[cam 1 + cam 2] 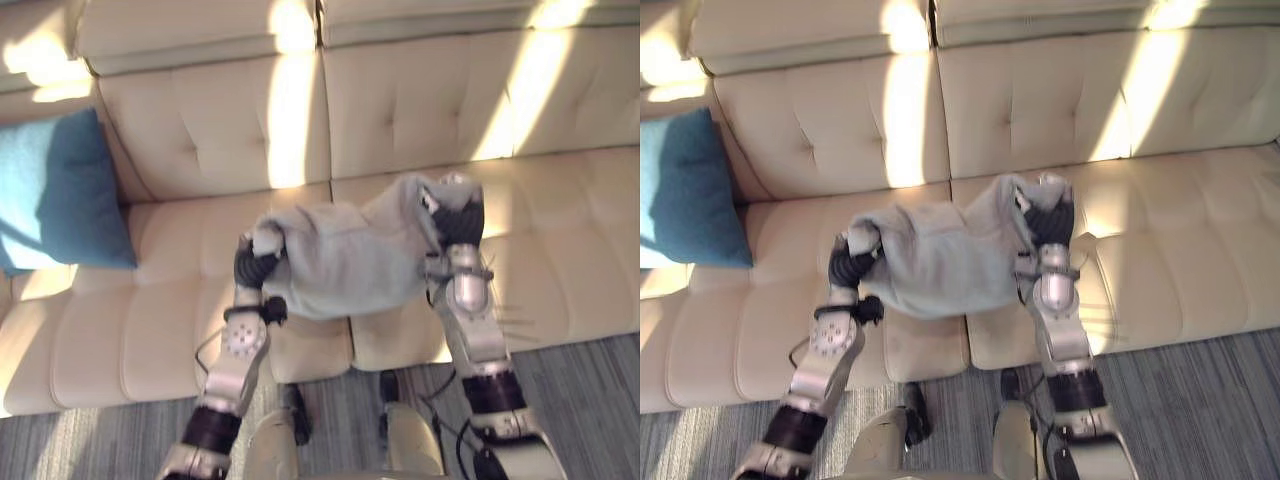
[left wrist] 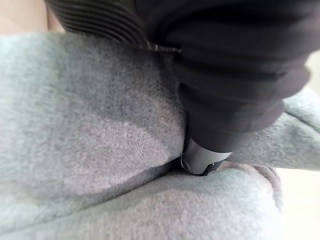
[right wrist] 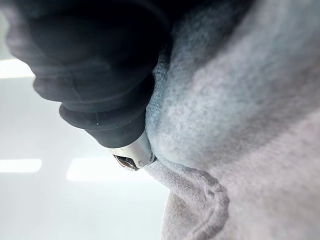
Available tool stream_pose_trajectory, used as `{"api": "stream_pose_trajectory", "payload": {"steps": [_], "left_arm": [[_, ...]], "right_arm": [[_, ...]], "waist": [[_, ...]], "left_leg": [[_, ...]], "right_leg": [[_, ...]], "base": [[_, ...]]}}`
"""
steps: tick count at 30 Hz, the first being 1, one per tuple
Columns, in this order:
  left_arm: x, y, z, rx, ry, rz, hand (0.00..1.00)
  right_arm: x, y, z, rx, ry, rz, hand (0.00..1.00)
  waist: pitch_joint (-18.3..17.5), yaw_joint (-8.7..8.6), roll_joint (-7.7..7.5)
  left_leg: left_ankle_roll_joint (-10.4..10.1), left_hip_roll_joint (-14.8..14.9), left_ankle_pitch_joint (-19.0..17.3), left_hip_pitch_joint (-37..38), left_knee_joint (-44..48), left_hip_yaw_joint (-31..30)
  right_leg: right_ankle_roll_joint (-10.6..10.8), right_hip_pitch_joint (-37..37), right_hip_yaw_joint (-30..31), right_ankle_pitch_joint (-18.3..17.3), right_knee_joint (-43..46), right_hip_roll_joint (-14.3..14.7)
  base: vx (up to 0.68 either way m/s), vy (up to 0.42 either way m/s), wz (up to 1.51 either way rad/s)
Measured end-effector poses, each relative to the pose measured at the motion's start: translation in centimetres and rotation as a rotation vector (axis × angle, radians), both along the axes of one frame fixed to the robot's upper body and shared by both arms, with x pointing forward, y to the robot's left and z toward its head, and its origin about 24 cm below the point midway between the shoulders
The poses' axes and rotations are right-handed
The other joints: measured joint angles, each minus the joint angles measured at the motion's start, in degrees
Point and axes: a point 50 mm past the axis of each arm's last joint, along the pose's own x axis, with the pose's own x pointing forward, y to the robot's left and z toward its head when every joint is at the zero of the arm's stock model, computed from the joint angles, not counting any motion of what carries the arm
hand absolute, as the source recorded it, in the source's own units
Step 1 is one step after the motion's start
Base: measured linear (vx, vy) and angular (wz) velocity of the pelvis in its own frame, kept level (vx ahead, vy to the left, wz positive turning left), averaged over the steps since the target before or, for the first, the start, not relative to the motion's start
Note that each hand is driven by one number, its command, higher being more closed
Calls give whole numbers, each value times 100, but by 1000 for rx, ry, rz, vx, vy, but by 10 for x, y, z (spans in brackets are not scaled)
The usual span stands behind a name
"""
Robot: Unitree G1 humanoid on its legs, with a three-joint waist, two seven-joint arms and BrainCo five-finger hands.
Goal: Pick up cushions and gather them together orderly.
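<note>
Left hand (image 1: 258,265) and right hand (image 1: 458,222) are raised over a cream tufted leather sofa (image 1: 200,120), which is streaked with sunlight and fronted by grey striped carpet (image 1: 590,400). A soft grey fabric cushion (image 1: 345,255) is held between them above the seat, with a corner pinched under each thumb. A blue square cushion (image 1: 60,190) is propped at the sofa's left end, well apart.

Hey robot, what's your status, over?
Left hand and right hand at either end of grey cushion, over sofa seat. Blue cushion at sofa's left end. Nothing in the way.
</note>
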Motion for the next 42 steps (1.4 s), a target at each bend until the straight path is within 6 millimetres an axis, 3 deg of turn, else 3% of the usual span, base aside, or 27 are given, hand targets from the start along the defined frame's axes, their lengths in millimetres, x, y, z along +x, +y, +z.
{"api": "stream_pose_trajectory", "payload": {"steps": [3,12,13,14,21,25,29,38,40,42], "left_arm": [[25,5,38,23,-107,52,100],[68,19,127,50,-282,169,100],[72,20,138,48,-298,173,100],[74,19,153,41,-330,172,0],[79,28,201,-12,-420,198,0],[77,31,216,-15,-454,206,0],[72,46,235,-11,-499,242,0],[55,84,241,-164,-555,245,0],[50,90,236,-156,-565,247,0],[43,100,214,-148,-548,260,0]], "right_arm": [[14,5,36,-28,-91,-5,100],[44,-5,91,15,-145,-88,100],[46,-6,101,35,-161,-92,0],[44,-7,115,40,-198,-103,0],[42,-25,155,99,-291,-159,0],[38,-30,170,120,-328,-163,0],[29,-37,195,127,-399,-175,0],[-26,-69,241,208,-666,-129,0],[-34,-73,240,186,-693,-133,0],[-35,-82,221,136,-665,-151,0]], "waist": [[231,8,0],[824,45,8],[921,53,29],[946,50,60],[1021,62,156],[1131,119,209],[1132,145,209],[1131,154,208],[1131,164,208],[1130,166,206]], "left_leg": [[28,-23,234,-296,-92,-82],[-30,-161,938,-743,-853,-250],[-21,-179,999,-799,-919,-278],[-24,-213,1092,-906,-1037,-298],[-19,-310,1399,-1270,-1475,-292],[-23,-307,1417,-1343,-1487,-262],[-80,-312,1525,-1351,-1692,-179],[-88,-241,1523,-1290,-1655,-126],[-94,-208,1518,-1269,-1619,-114],[-144,-186,1471,-1158,-1559,-114]], "right_leg": [[-31,-247,-61,156,-86,-2],[-119,-938,-245,243,7,-16],[-119,-1036,-240,243,54,-20],[-119,-1220,-240,243,103,-38],[-117,-1853,-177,240,251,-72],[-116,-1993,-114,239,330,-62],[-116,-2122,-79,239,336,-51],[-117,-2124,-69,239,508,-74],[-118,-2085,-75,237,524,-64],[-131,-1932,-89,174,529,-63]], "base": [[-92,-23,15],[-26,-43,16],[-38,-39,7],[-35,-35,7],[-9,-6,2],[-2,-4,-3],[1,-8,-4],[4,-2,1],[-7,-18,1],[-19,-45,4]]}}
